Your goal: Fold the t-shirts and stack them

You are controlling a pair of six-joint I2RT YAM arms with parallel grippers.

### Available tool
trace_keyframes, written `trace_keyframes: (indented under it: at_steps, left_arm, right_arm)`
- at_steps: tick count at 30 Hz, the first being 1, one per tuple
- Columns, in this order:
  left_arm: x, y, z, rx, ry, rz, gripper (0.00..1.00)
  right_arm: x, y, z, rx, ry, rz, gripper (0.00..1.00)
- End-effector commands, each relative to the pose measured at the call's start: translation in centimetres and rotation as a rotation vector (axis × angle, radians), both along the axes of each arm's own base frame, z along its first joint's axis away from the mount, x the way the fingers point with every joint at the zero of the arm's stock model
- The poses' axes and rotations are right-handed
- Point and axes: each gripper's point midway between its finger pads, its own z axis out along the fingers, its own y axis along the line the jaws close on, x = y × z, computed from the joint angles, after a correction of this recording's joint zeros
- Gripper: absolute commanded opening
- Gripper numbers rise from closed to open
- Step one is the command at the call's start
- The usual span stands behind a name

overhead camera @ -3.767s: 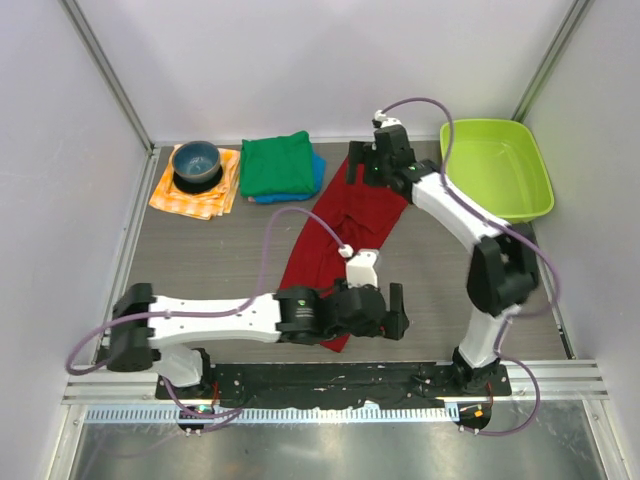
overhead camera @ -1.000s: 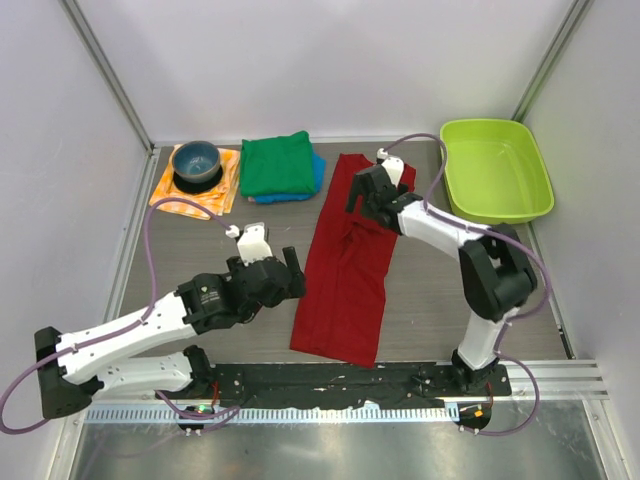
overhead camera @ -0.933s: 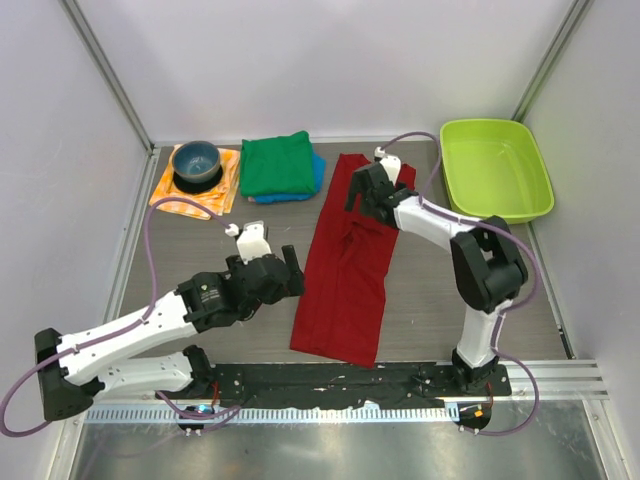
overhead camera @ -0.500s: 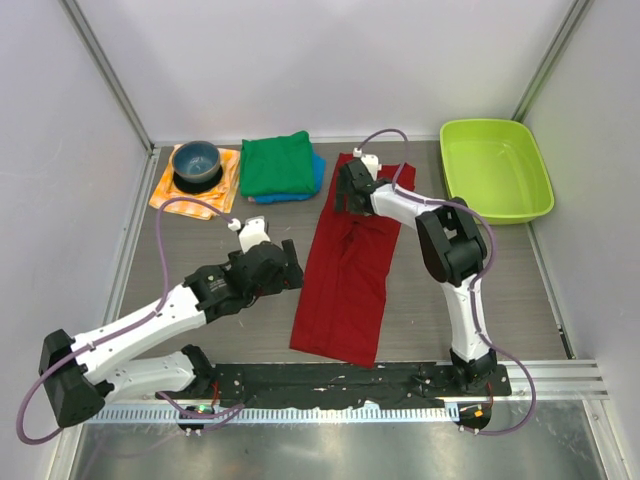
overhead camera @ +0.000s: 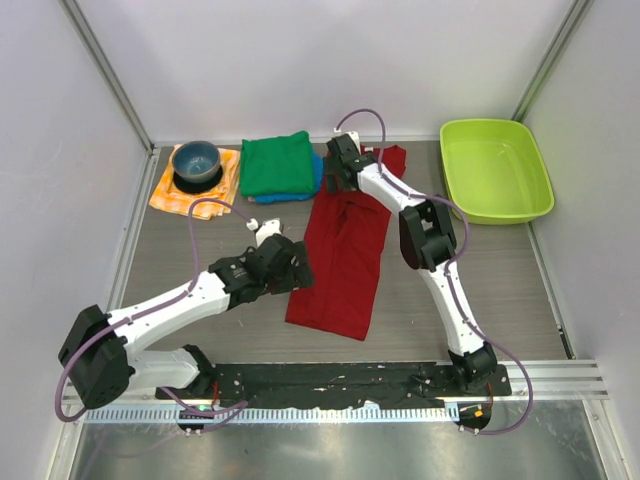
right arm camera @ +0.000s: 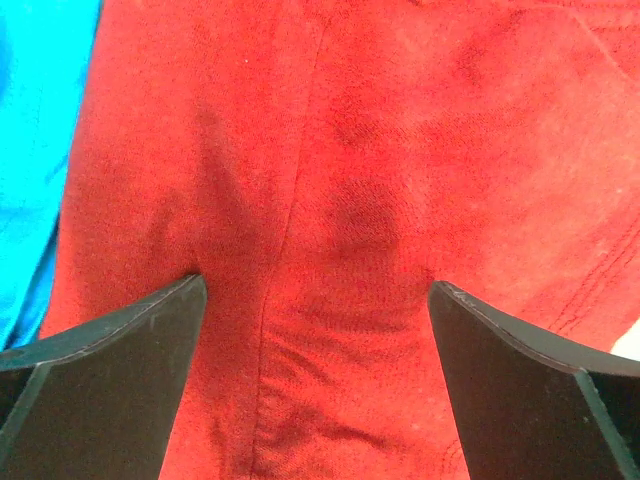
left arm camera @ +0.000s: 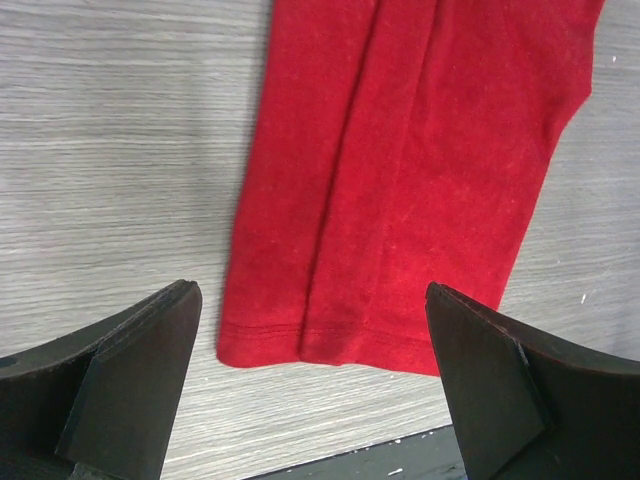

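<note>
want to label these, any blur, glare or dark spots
Top external: even light, sharp, only faint shadows, no glare on the red t-shirt. Left wrist: table grain and shirt hem crisp, the left end effector dark but readable. Right wrist: very close, red fabric slightly soft, the right end effector nearly black, detail lost.

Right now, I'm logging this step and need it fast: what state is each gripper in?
Left gripper: open, holding nothing, over the red t-shirt near its hem.
Right gripper: open, holding nothing, over the red t-shirt's far end.
</note>
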Motion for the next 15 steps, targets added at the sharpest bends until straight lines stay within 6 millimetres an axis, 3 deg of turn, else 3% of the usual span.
trace_keyframes:
  at_steps: [1, 3, 4, 6, 8, 9, 10, 11, 12, 13, 14, 15]
  left_arm:
    - [0.4, -2.1, -0.1, -0.079, 0.008, -0.044, 1.0]
    - [0.3, -2.6, -0.4, -0.096, 0.02, -0.052, 1.0]
    - [0.2, -2.8, -0.4, -0.1, 0.024, -0.058, 1.0]
    - [0.2, -2.6, -0.5, -0.096, 0.017, -0.051, 1.0]
    - [0.5, -1.4, -0.5, -0.07, -0.01, -0.011, 1.0]
    - [0.5, -1.1, -0.5, -0.072, -0.013, 0.007, 1.0]
    - [0.4, -0.6, -0.4, -0.066, -0.019, 0.02, 1.0]
    - [0.4, -0.1, -0.5, -0.053, -0.025, 0.038, 1.0]
    - [0.4, 0.2, -0.5, -0.043, -0.029, 0.051, 1.0]
    - [0.4, 0.5, -0.4, -0.043, -0.033, 0.056, 1.0]
    - [0.3, 0.7, -0.5, -0.04, -0.031, 0.063, 1.0]
    - [0.2, 0.8, -0.6, -0.04, -0.03, 0.064, 1.0]
  right_arm:
    - [-0.7, -2.7, 0.4, -0.191, 0.039, 0.062, 1.0]
    - [-0.8, -3.7, 1.9, -0.222, -0.033, 0.043, 1.0]
    - [-1.2, -3.6, 5.2, -0.198, -0.118, 0.035, 1.0]
    - [-2.3, -3.8, 8.6, -0.162, -0.194, 0.014, 1.0]
    - [-4.8, -3.2, 12.0, -0.029, -0.233, 0.008, 1.0]
    - [-6.0, -2.1, 12.3, 0.049, -0.212, 0.046, 1.0]
    - [-8.0, -2.1, 11.0, 0.064, -0.154, 0.057, 1.0]
    - [-10.0, -0.7, 13.1, 0.117, -0.176, 0.091, 1.0]
    - [-11.4, 0.1, 12.9, 0.128, -0.172, 0.099, 1.0]
    - [-13.6, 0.1, 11.3, 0.106, -0.136, 0.106, 1.0]
    - [-15.1, 0.7, 12.1, 0.113, -0.147, 0.126, 1.0]
    - [-17.4, 2.7, 11.8, 0.14, -0.129, 0.155, 1.0]
